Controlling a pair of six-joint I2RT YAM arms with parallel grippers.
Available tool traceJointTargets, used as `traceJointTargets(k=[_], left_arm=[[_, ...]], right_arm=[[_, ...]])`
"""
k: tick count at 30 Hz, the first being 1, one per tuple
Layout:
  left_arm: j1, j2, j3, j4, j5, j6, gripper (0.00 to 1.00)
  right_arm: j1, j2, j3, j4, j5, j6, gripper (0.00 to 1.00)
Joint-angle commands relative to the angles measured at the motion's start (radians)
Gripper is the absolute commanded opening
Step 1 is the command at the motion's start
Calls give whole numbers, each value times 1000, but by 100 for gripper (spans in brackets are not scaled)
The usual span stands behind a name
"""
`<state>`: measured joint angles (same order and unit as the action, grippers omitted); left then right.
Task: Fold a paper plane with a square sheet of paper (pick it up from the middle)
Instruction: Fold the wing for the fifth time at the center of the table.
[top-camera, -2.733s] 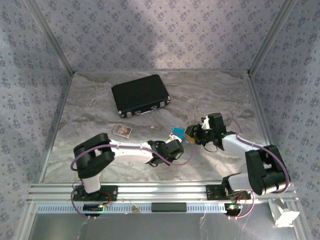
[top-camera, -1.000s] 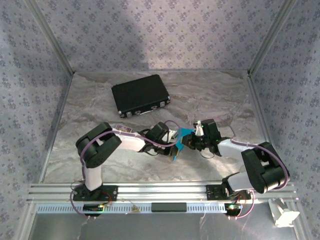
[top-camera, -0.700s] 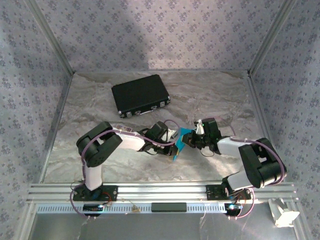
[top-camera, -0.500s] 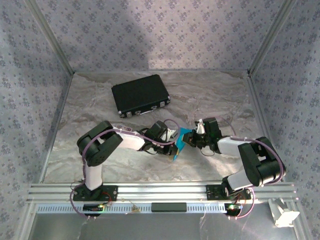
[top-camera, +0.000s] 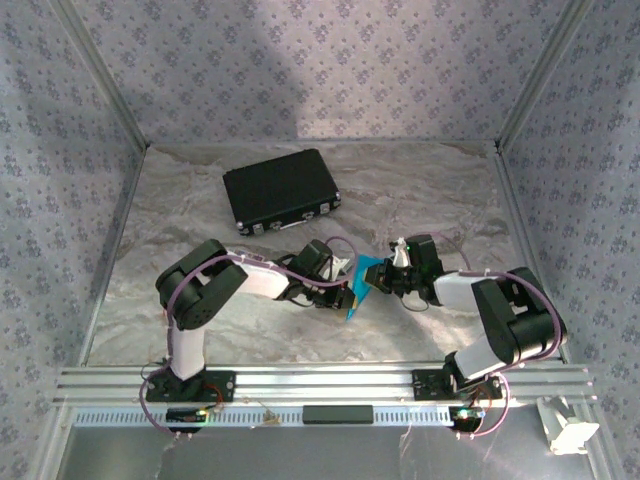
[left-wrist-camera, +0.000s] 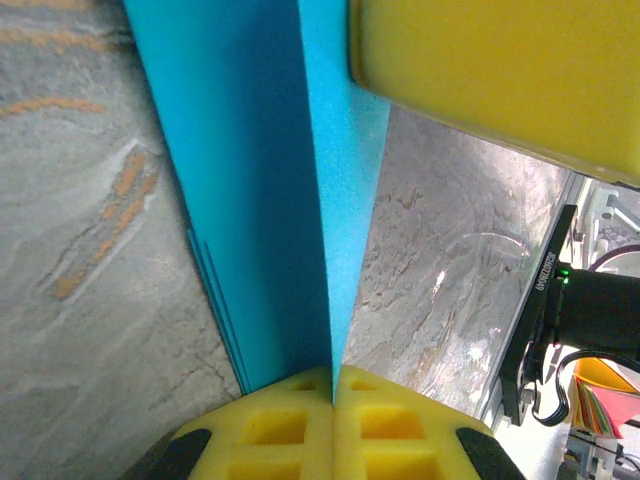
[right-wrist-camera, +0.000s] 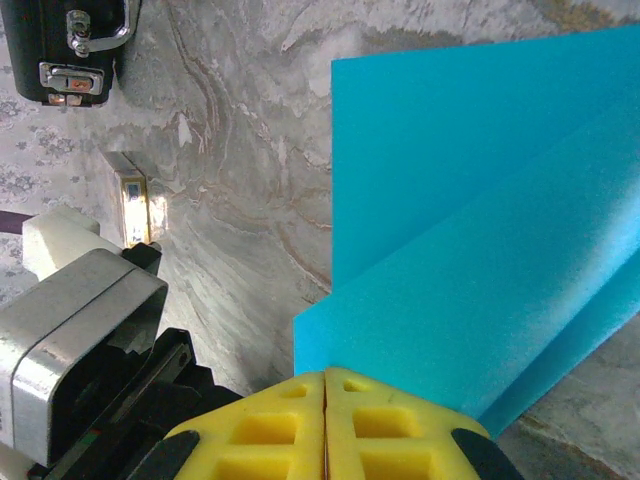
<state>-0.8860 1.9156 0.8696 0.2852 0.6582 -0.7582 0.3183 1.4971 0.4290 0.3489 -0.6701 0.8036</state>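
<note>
On the marbled table (top-camera: 200, 210), with the black case (top-camera: 281, 190) well apart at 11 o'clock from it, the folded square sheet of paper (top-camera: 362, 283) is held between the arms, its long axis running roughly 1 to 7 o'clock. The left gripper (left-wrist-camera: 333, 378) pinches it from 9 o'clock, pads closed on the crease. The right gripper (right-wrist-camera: 325, 385) presses its shut fingertips against the opposite side from 3 o'clock (both equally near, I judge), so the next fold turns on that shared line

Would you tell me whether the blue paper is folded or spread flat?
Folded: the paper shows overlapping layers meeting along a crease in both wrist views.
</note>
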Motion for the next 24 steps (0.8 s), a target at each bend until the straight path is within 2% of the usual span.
traceJointTargets(k=[1, 24], left_arm=[[-3, 72, -18, -25, -44, -9, 0], [11, 85, -43, 2, -45, -41, 0]], right_arm=[[-5, 18, 17, 24, -21, 8, 9], [-17, 89, 24, 56, -28, 4, 8]])
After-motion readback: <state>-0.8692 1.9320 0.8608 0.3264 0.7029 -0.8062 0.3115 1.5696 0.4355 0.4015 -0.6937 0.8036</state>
